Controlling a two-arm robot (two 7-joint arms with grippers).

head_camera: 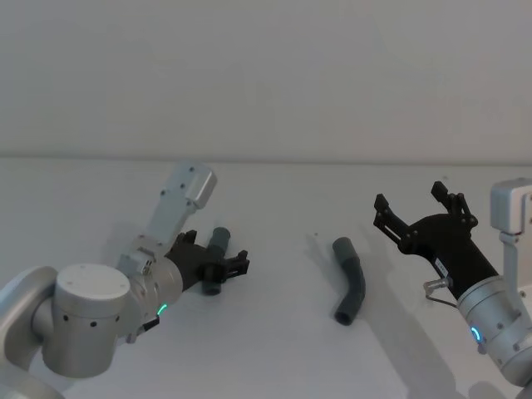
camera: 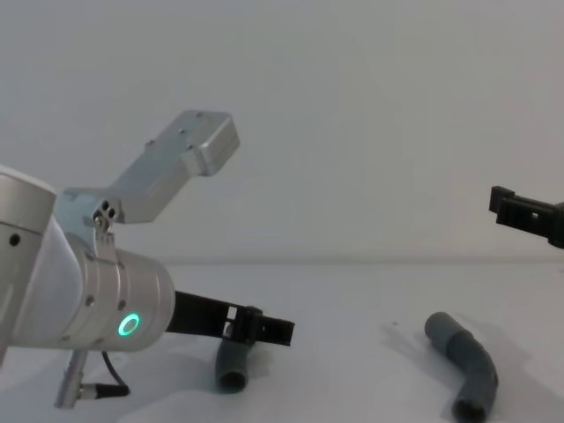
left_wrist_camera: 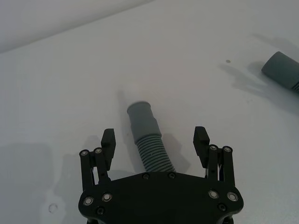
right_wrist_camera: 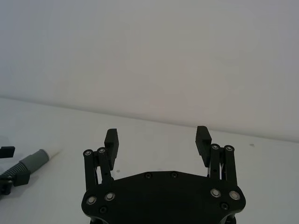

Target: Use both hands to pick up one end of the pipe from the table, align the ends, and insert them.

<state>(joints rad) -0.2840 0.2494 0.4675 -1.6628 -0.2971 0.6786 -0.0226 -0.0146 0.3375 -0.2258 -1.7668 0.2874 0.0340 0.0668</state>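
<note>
One dark-grey ribbed pipe piece [head_camera: 218, 246] lies on the white table [head_camera: 274, 357] at the left. My left gripper [head_camera: 235, 264] is low over it and open. In the left wrist view its fingers [left_wrist_camera: 108, 140] stand on either side of the ribbed part [left_wrist_camera: 148, 147] without touching it. In the right wrist view a pale streak of glare on the table shows beyond this piece's grey cuff [right_wrist_camera: 36, 160]. The other bent pipe piece [head_camera: 350, 279] lies at centre right. My right gripper [head_camera: 409, 198] hangs open and empty above the table, to the right of that piece.
A plain pale wall [head_camera: 266, 75] rises behind the table's far edge. The second piece's wide cuff [left_wrist_camera: 282, 70] shows at the edge of the left wrist view. From the chest view, the left arm [camera: 79, 300] looms large at the left and the bent piece [camera: 464, 363] lies at the lower right.
</note>
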